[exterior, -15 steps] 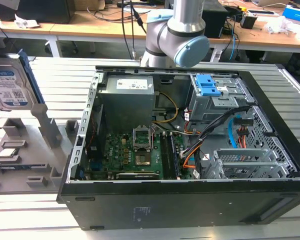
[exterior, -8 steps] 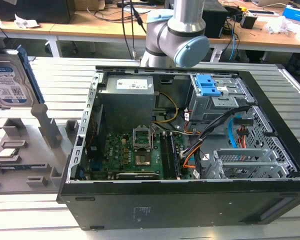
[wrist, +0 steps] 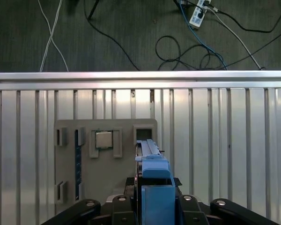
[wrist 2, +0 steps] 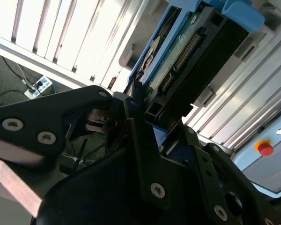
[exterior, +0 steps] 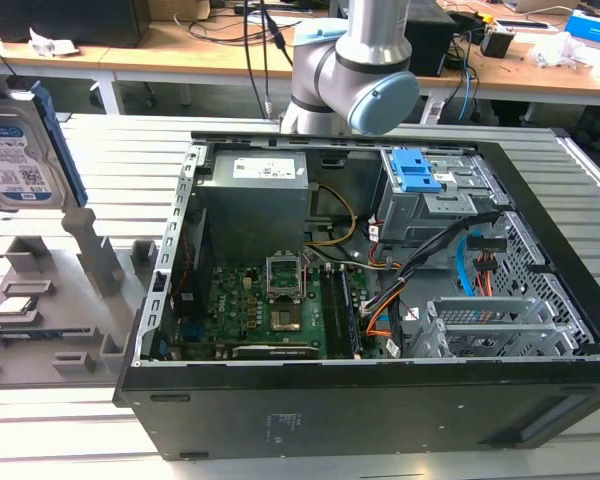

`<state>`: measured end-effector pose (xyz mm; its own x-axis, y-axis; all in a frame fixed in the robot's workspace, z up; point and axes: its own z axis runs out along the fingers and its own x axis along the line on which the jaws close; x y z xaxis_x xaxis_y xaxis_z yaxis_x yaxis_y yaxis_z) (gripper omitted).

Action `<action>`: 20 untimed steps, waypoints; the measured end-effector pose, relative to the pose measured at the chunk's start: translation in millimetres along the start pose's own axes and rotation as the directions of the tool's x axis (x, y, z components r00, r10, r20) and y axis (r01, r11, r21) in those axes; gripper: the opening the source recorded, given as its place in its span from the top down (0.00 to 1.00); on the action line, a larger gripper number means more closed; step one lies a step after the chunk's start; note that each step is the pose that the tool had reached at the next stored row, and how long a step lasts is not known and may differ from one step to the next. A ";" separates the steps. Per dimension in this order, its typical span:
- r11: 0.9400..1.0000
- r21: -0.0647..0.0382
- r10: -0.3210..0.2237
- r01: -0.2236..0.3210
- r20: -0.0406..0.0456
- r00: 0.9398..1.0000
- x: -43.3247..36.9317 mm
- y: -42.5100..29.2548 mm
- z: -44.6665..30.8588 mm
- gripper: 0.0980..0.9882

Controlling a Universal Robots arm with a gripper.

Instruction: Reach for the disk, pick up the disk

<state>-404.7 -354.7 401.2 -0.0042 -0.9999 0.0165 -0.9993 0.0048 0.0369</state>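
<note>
upright disk (exterior: 20,150), apparently in tool (wrist: 154,182)

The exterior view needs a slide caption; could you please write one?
Open computer case on the slatted table; disk upright at the exterior view's left.

From my console the arm (exterior: 365,45) is smooth silver-grey tubing with rounded pale-blue joint caps (exterior: 383,100). The gripper (wrist: 157,183) is matte black: angular plates and link bars, studded with small silver screws (wrist 2: 158,189).

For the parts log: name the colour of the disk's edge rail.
Blue; the disk's rail shows best in the first wrist view.
</note>
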 end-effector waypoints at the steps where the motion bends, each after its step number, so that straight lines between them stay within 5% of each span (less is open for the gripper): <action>1: 1.000 0.000 0.000 0.000 0.000 1.000 0.0 -0.2 -2.3 0.70; 20: 1.000 -0.002 0.000 0.000 0.000 1.000 0.4 -4.8 -26.4 0.70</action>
<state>-399.0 -354.7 427.4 -0.0042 -0.9999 0.0165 -0.9992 0.0048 0.0386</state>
